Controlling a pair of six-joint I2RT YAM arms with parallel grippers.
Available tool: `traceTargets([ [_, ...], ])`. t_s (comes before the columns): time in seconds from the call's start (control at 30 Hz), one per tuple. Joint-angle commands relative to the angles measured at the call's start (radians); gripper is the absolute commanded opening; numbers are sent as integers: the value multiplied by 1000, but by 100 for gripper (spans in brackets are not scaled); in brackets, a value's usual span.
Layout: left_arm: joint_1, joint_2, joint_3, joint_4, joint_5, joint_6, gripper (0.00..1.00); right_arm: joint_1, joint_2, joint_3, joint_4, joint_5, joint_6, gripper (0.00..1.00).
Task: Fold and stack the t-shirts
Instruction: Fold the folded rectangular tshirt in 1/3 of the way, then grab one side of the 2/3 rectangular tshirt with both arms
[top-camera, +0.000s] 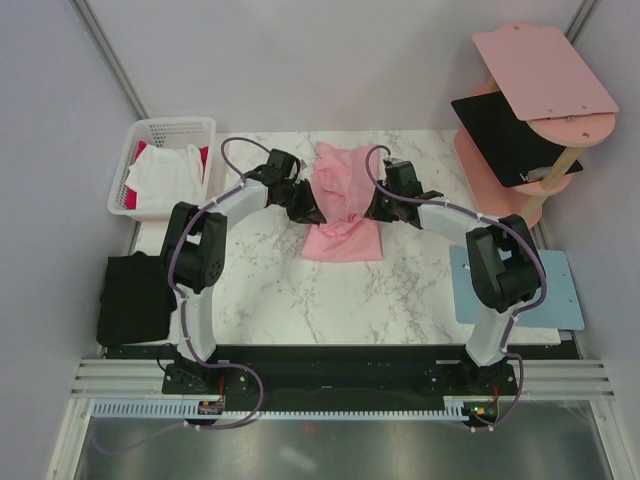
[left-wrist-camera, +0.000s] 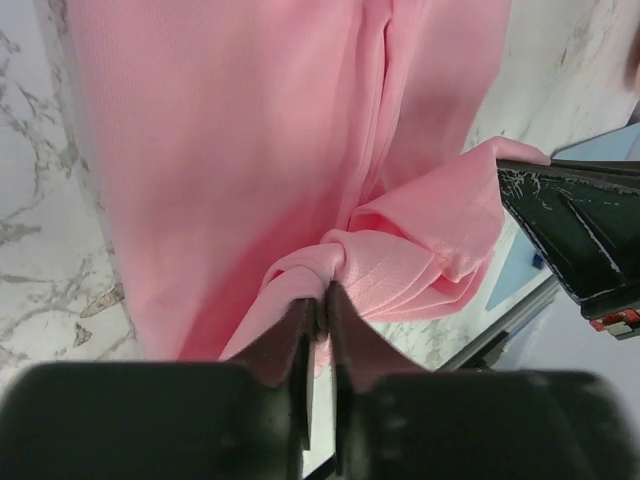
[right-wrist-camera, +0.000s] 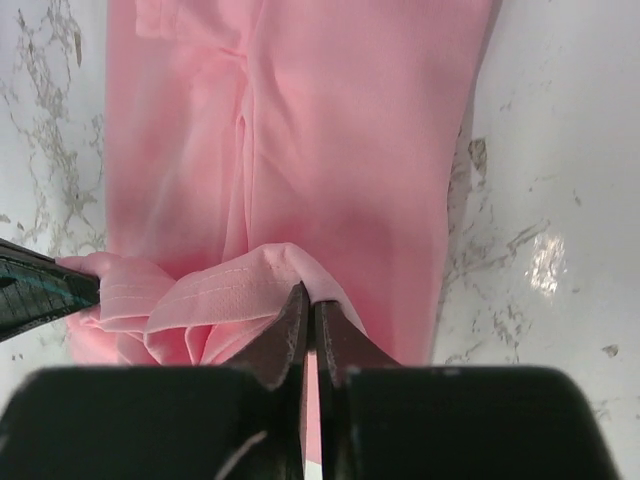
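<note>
Pincers first: the left pincer (left-wrist-camera: 327, 296) has its two fingers pressed together on a bunched fold of the pink t-shirt (top-camera: 345, 245), and the right pincer (right-wrist-camera: 308, 300) is clamped the same way on a stitched hem of that shirt. Both arms reach in over the marble table (top-camera: 270, 290) and meet close together above its middle, one on each side of the cloth. Between the two grips a short stretch of hem is gathered up into a soft ridge, lifted off the rest of the shirt. Everything else of the pink t-shirt lies flat on the table, a long narrow strip running from the middle towards the far edge, with creases down its length.

At the table's far left corner sits a white basket (top-camera: 150, 130) with a white t-shirt (top-camera: 165, 175) and a bit of red cloth (top-camera: 203, 155) in it. On the table's near left corner lies a black t-shirt (top-camera: 135, 295). A light blue mat (top-camera: 560, 300) lies at its right edge, and a pink shelf (top-camera: 540, 70) stands by the far right corner.
</note>
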Motion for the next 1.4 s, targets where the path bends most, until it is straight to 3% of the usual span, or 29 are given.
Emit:
traceTargets([
  [0.0, 36, 58, 87, -17, 75, 42, 31, -17, 64, 109, 14, 38, -33, 15],
  [0.07, 46, 61, 103, -17, 61, 56, 68, -17, 59, 108, 39, 77, -41, 44],
  [0.1, 52, 50, 108, -18, 54, 68, 73, -17, 44, 88, 63, 91, -40, 56],
  [0.13, 53, 24, 108, -18, 38, 90, 78, -17, 20, 65, 114, 138, -37, 79],
  [0.17, 53, 6, 105, -21, 3, 98, 98, -17, -37, 8, 120, 159, -34, 89],
  [0.2, 55, -14, 97, -24, -12, 104, 99, -17, -68, -16, 152, 182, -29, 98],
  [0.4, 53, -161, -39, -12, -92, 121, 100, -17, -260, -173, 131, 219, 2, 98],
  [0.5, 53, -203, -157, 2, -97, 116, 98, -17, -275, -230, 64, 162, 35, 98],
  [0.7, 49, -272, -365, 104, -80, 72, 93, -20, -307, -411, 99, 50, 141, 91],
  [1.07, 30, -269, -502, 235, -37, 18, 83, -17, -309, -537, 206, -44, 230, 87],
  [1.2, 12, -222, -486, 270, -28, 1, 76, -14, -241, -566, 304, -111, 305, 79],
  [1.3, 1, -182, -467, 293, -25, -11, 66, -8, -208, -612, 442, -110, 339, 74],
  [1.33, -5, -171, -461, 298, -11, -14, 57, -8, -180, -618, 465, -116, 351, 68],
  [1.37, -6, -163, -450, 301, -6, -16, 50, -4, -166, -621, 494, -143, 358, 55],
])
